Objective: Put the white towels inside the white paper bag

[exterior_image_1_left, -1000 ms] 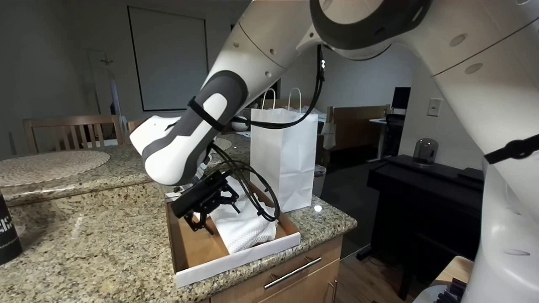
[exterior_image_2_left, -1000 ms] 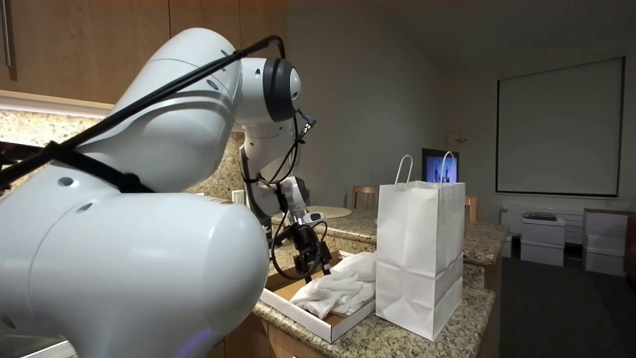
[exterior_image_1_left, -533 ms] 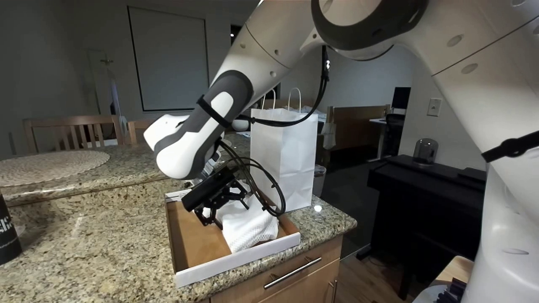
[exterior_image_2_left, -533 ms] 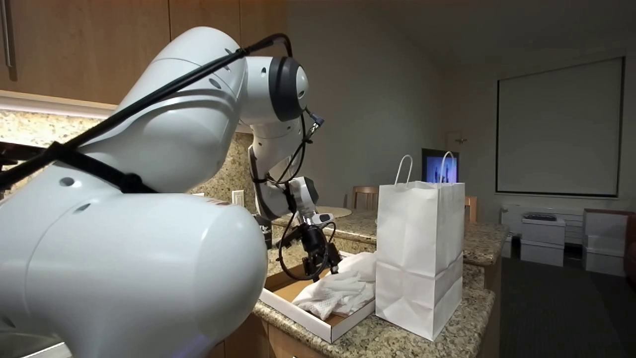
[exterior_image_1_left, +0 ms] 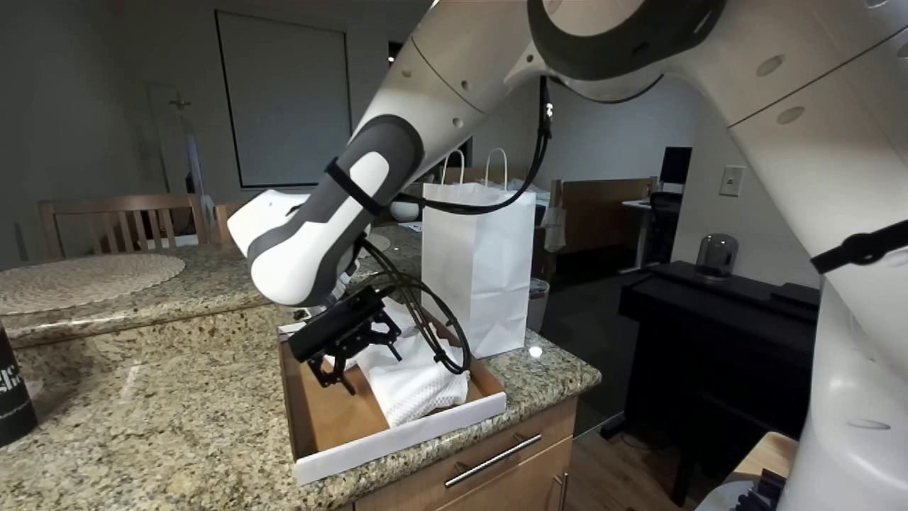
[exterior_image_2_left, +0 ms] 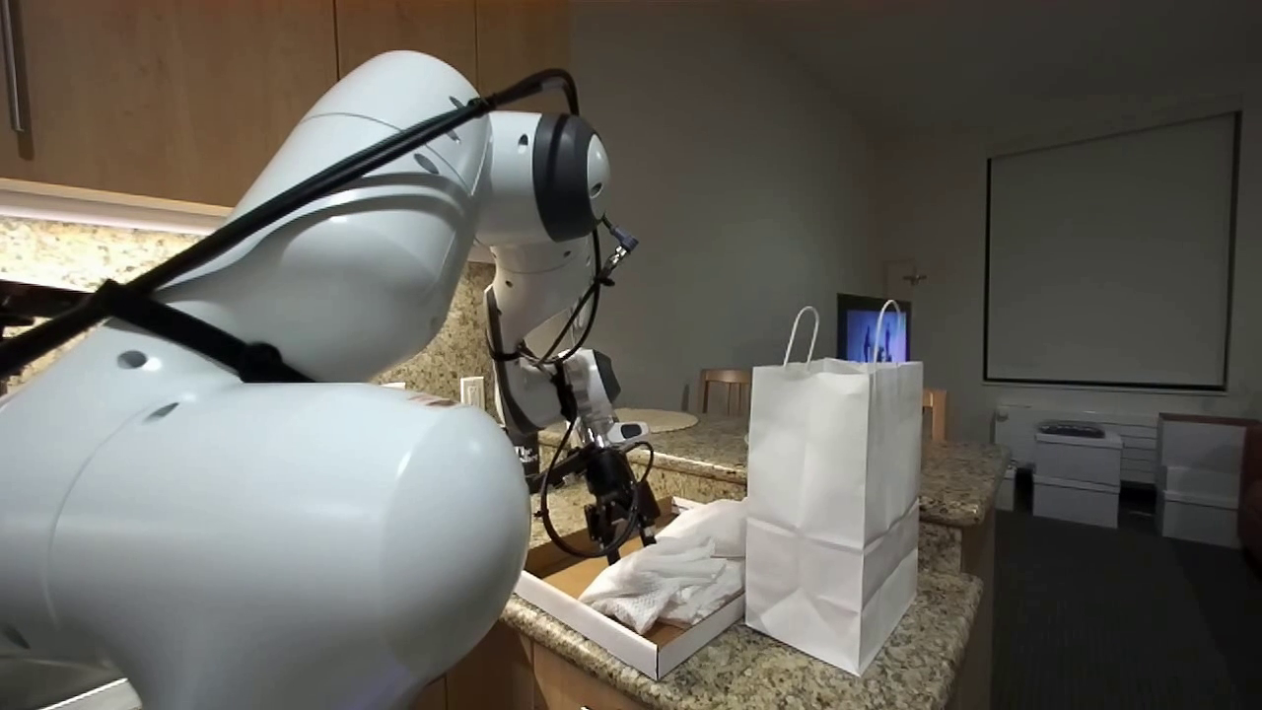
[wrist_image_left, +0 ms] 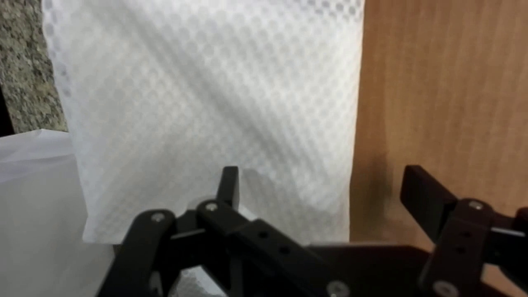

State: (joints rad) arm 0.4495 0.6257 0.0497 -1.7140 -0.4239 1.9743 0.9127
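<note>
Released and grasping nothing at the gripper [exterior_image_1_left: 376, 375], with widely spread jaws, above the brown cardboard tray [exterior_image_1_left: 330, 411]. Toward 4 o'clock in an exterior view: rumpled white towels [exterior_image_2_left: 670, 584], lying inside the tray. Farther out, between 1 and 2 o'clock in an exterior view: the white paper bag [exterior_image_1_left: 489, 262], upright beside the tray on the granite tabletop [exterior_image_1_left: 177, 433].

In both exterior views the white paper bag [exterior_image_2_left: 808, 473] conceals its inside, and whether the white towels [exterior_image_2_left: 666, 587] number 2 or more is unclear. The wrist view's bottom edge crops the gripper [wrist_image_left: 324, 177]; in an exterior view the left edge crops a black container [exterior_image_1_left: 14, 411].
</note>
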